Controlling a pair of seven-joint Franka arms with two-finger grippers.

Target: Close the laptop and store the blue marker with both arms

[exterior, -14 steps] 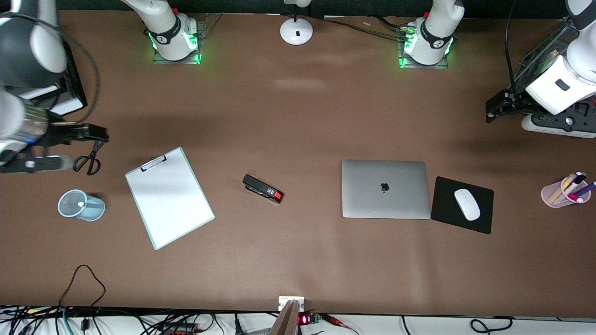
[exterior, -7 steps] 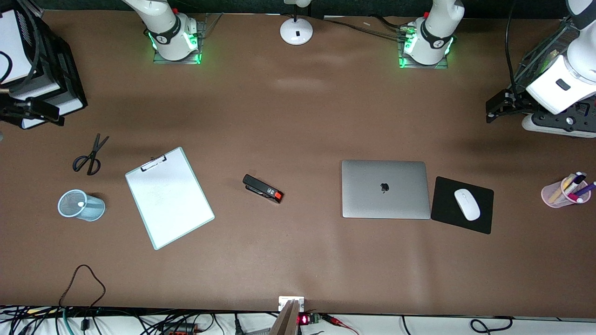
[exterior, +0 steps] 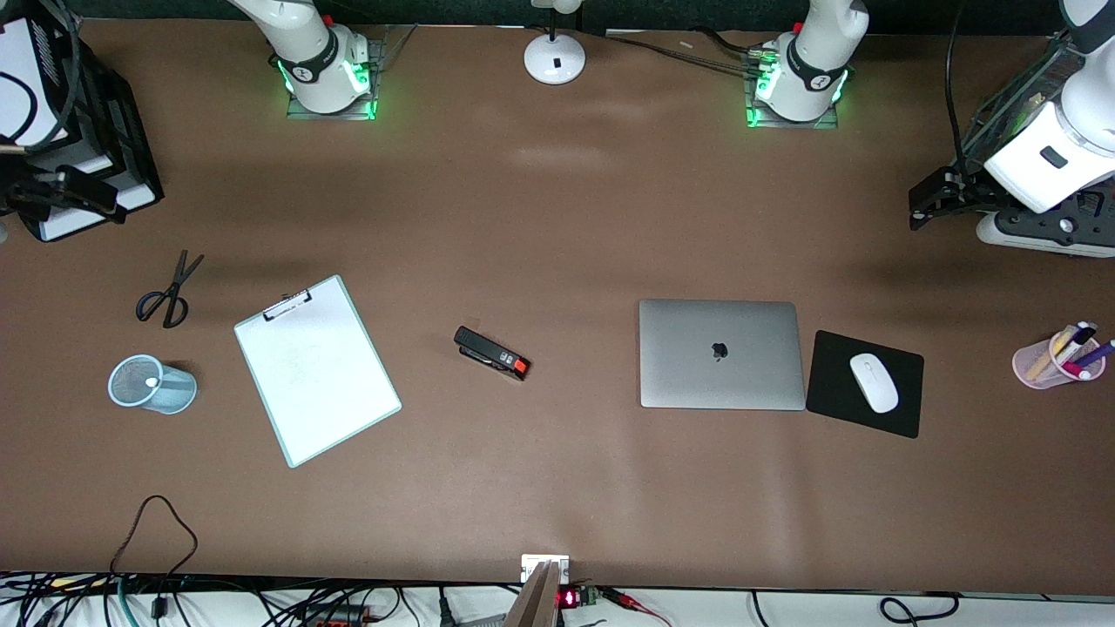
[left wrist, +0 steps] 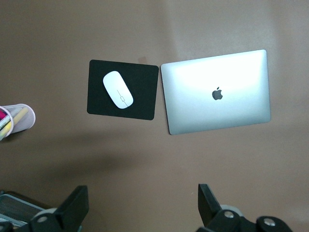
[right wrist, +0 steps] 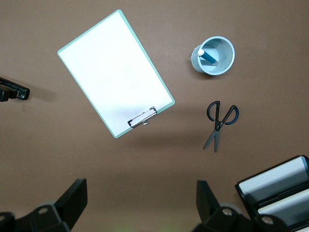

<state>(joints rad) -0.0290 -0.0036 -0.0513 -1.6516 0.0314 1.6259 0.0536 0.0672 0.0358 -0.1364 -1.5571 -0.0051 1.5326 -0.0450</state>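
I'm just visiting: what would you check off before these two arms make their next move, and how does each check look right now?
1. Laptop lid shut: ok, flat with logo up.
2. Blue marker stored: ok, it stands in the mesh cup.
3. Left claw empty: ok, open, high over the table by the mouse pad.
4. Right claw empty: ok, open, high over the table near the scissors.
5. Clipboard and stapler undisturbed: ok, both where they were.

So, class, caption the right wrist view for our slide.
Open right claw above pale-green clipboard, black scissors, blue mesh cup holding blue marker.
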